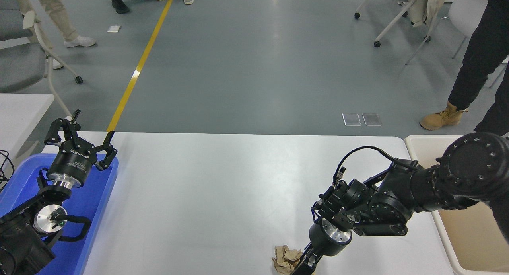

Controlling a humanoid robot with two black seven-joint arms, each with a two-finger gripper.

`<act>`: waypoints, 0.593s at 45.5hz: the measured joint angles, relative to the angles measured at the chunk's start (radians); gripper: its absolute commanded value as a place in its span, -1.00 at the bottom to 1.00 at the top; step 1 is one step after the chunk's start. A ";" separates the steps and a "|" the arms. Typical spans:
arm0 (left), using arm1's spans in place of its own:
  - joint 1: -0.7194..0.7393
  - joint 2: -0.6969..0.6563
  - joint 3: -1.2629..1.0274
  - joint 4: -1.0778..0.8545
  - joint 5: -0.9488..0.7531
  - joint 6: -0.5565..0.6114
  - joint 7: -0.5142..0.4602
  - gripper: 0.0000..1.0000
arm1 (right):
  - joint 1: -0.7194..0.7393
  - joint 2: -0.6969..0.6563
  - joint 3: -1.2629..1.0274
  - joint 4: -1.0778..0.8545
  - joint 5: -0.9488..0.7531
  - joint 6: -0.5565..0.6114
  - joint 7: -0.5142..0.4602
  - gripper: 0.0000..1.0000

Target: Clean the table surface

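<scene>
Reaching down at the desk (222, 195) near edge, the right tool (304, 263) touches crumpled brown paper (284, 259), its grip hidden; the left tool (79, 137) hangs spread open.

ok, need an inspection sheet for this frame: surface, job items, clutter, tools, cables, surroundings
Surface: large matte white rectangular tabletop, bare over most of its area.
Job's things: crumpled brown paper wad at the near edge, beside the right tool.
Clutter: nothing seen beyond the wad.
Tools: left tool parked over the blue plastic tray, open. Right tool points down at the wad's right side; fingers cut off by the frame edge, grip state unclear.
Cables: black cable loop arching over the right wrist; black wires at the left edge.
Surroundings: beige plastic bin right of the table; person's tan boot and wheeled chairs on the grey floor.
</scene>
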 measured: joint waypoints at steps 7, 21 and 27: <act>0.000 0.000 -0.001 0.000 0.000 0.000 0.000 1.00 | -0.015 0.005 0.001 -0.023 -0.022 -0.001 0.034 0.43; 0.001 0.000 -0.001 0.000 0.000 0.000 0.000 1.00 | -0.037 0.014 0.006 -0.058 -0.037 -0.006 0.056 0.43; 0.001 0.000 -0.001 0.000 0.000 0.001 0.000 1.00 | -0.044 0.017 0.007 -0.072 -0.039 -0.007 0.059 0.41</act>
